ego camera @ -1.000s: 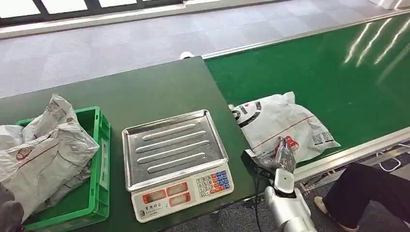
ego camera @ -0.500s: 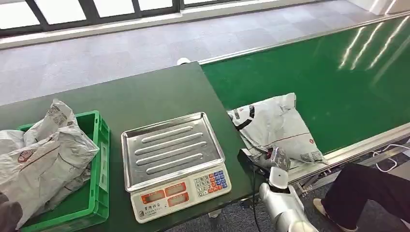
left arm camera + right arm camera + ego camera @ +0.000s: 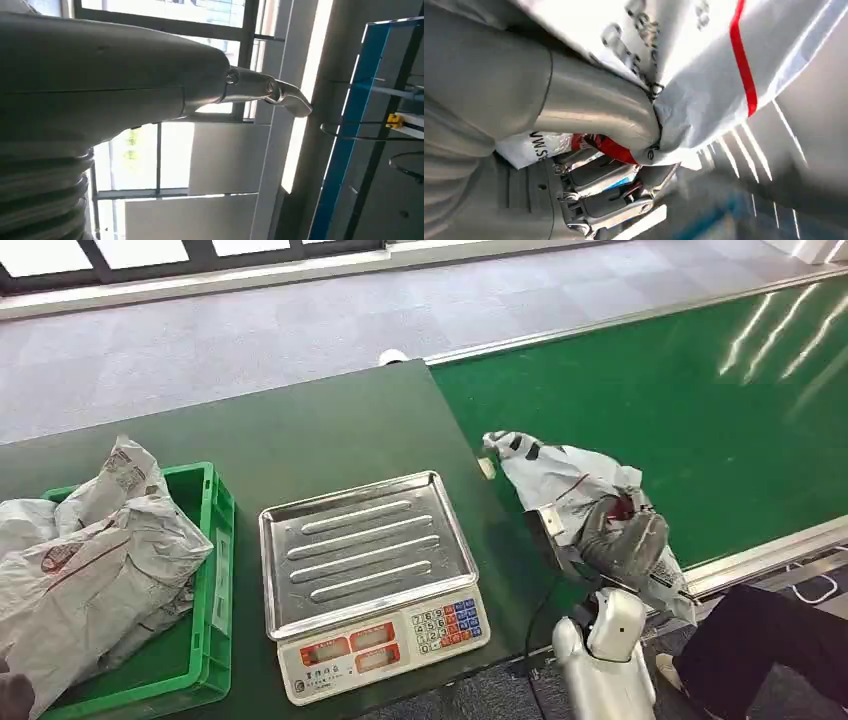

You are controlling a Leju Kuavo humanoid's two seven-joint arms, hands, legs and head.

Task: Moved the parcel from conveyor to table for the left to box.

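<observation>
Green conveyor (image 3: 680,390) beside dark worktop (image 3: 300,440): parcel (image 3: 560,480) partly lifted at the belt's near edge, right hand (image 3: 622,540) fingers clamped on bunched film; left hand (image 3: 150,90) grasp indeterminate; risk: slick film slipping mid-transfer.

A parcel-sorting station: a green conveyor (image 3: 690,390) runs beside a worktop (image 3: 300,440) with a scale (image 3: 365,580) and a crate (image 3: 205,570) of mail bags (image 3: 90,560).
</observation>
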